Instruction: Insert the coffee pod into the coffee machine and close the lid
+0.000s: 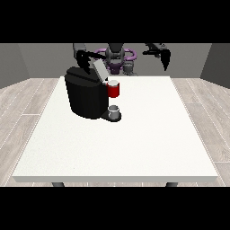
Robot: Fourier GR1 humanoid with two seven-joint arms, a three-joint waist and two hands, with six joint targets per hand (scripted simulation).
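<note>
1. The coffee machine (85,96) is black, with a grey lid (100,69) tilted up at its top.
2. The front part (113,90) of the coffee machine is red with a pale top.
3. A small grey cup (114,110) sits just below that red part, on the machine's dark base.
4. The table (148,143) under the coffee machine is plain white.
5. The floor (27,96) beside the table has pale grey wood planks.
6. Behind the coffee machine, the robot (116,56) is grey with purple bands.
7. Both hands, one at the view's left (82,58) and one at the view's right (165,58), are black.
8. The wall (45,58) behind is grey.
</note>
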